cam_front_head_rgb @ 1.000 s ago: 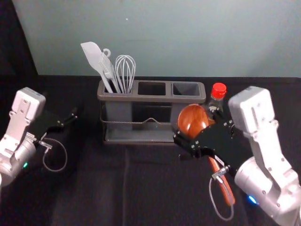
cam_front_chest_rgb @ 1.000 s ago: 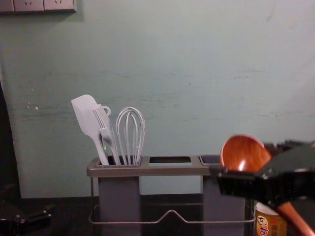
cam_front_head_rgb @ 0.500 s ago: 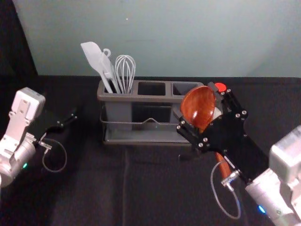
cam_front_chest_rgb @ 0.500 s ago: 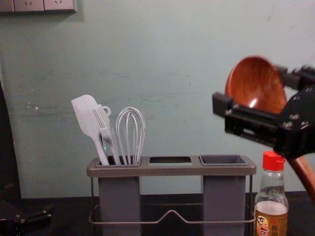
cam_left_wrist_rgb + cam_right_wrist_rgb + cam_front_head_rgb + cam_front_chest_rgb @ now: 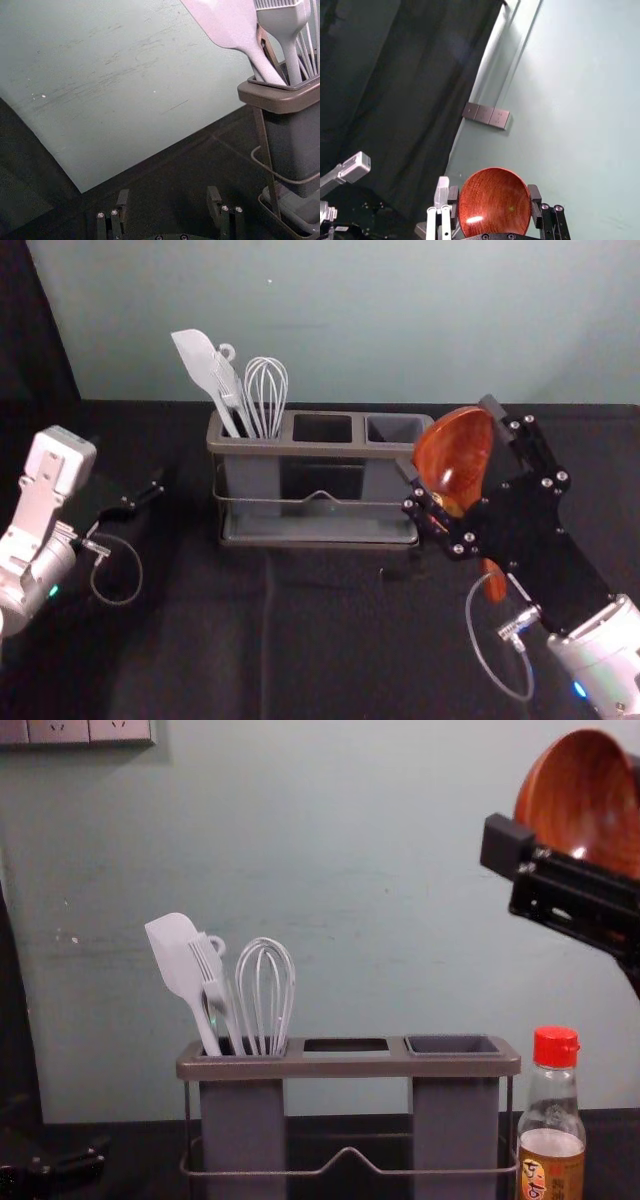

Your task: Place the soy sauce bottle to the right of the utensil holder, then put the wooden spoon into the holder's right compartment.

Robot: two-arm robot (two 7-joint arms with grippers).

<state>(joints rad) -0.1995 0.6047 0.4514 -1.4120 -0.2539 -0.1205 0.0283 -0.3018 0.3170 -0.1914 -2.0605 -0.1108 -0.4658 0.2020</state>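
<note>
My right gripper (image 5: 448, 436) is raised at the right of the utensil holder (image 5: 330, 449), shut on the wooden spoon (image 5: 452, 455). In the right wrist view the right gripper (image 5: 493, 192) has its fingers on both sides of the spoon's bowl (image 5: 495, 202); the handle slants down beneath the gripper in the head view. The soy sauce bottle (image 5: 553, 1145), red-capped, stands upright just right of the holder (image 5: 350, 1066). The holder's right compartment (image 5: 453, 1045) is empty. My left gripper (image 5: 145, 492) is parked at the left; in its wrist view the left gripper (image 5: 168, 194) stands open.
A white spatula (image 5: 207, 370), a brush and a whisk (image 5: 266, 395) stand in the holder's left compartment. Behind the dark-covered table (image 5: 200, 640) rises a pale green wall (image 5: 350, 320). Wall sockets (image 5: 88, 730) are at the chest view's upper left.
My right gripper has risen and shifted right with the spoon, whose bowl has turned. The bottle and the holder's right compartment have come into full sight in the chest view. The left arm has stayed still.
</note>
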